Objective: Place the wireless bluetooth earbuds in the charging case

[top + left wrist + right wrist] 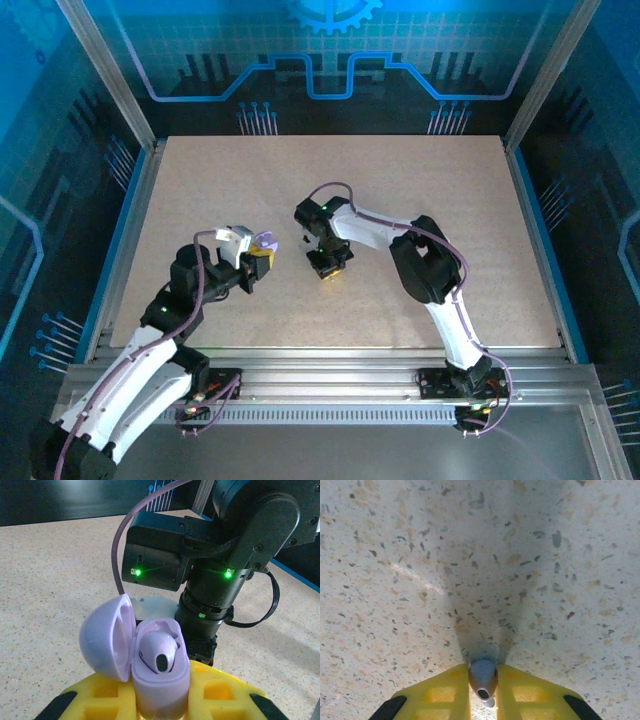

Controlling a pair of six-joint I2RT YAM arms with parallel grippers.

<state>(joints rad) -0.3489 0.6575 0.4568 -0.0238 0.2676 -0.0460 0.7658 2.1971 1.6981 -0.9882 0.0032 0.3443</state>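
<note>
Now the table [430, 180] is a pale beige board with small dark and orange speckles, and most of it lies bare. Aluminium rails [330, 385] run along its near edge and up its sides. Dark walls [60, 120] with glowing blue circuit lines stand around it.

The left gripper [257, 262] is raised at the left of the middle. Its yellow fingers [220, 692] are closed on the charging case [160, 680], which is lavender, with its lid [105, 642] swung open to the left. One earbud [159, 652] sits inside the case.

The right gripper [482, 697] points down at the table near the centre, just beside the left one. Its jaws are narrow and pinch the second earbud [482, 677] between the tips. I cannot tell whether it touches the speckled surface.
</note>
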